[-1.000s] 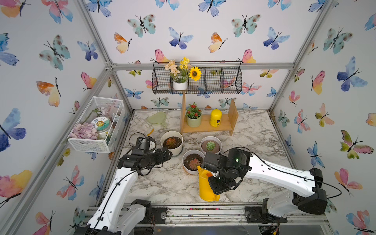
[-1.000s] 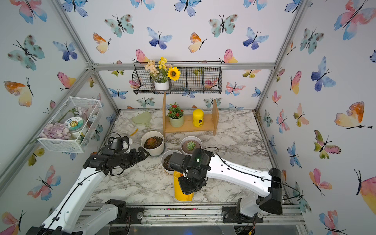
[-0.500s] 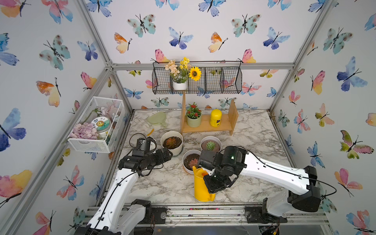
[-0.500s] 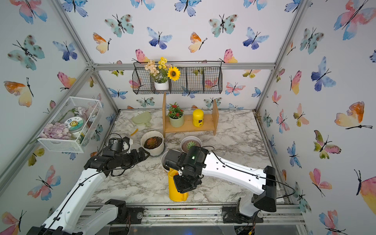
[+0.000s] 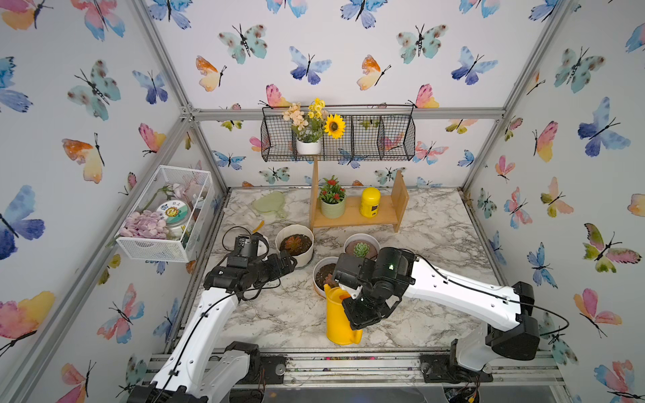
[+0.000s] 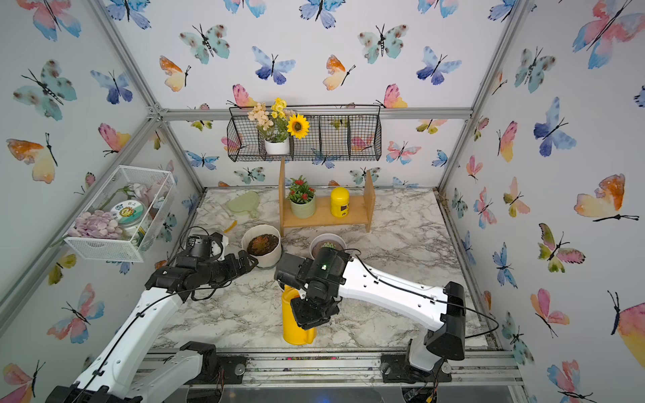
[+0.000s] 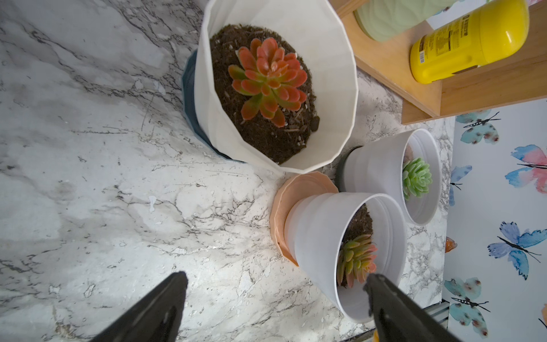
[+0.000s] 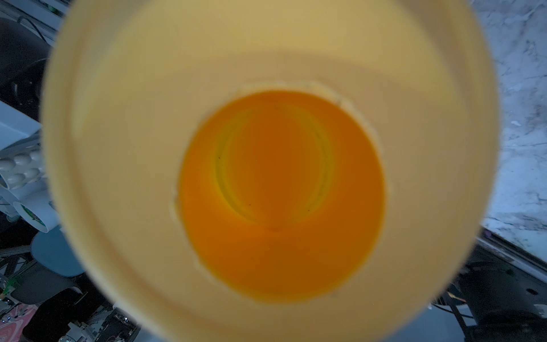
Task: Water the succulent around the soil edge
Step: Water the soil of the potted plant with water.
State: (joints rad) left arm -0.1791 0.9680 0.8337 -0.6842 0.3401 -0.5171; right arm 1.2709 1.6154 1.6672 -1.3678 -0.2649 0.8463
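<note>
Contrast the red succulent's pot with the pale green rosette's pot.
The red succulent's pot is larger and faceted, holding dark soil; the pale green rosette's pot is smaller and smooth-walled. The red succulent's pot stands on a blue saucer, the pale green rosette's pot on a dark saucer. Both are whitish and upright.

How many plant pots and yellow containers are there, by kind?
Succulent pots on marble table: 3 (cream ribbed pot, white pot with pink rosette, white pot with green rosette)
Flowering pots: 2 (green pot on wooden shelf, white pot in black wire basket)
Yellow containers: 2 (watering can, bottle)
Total: 7
</note>
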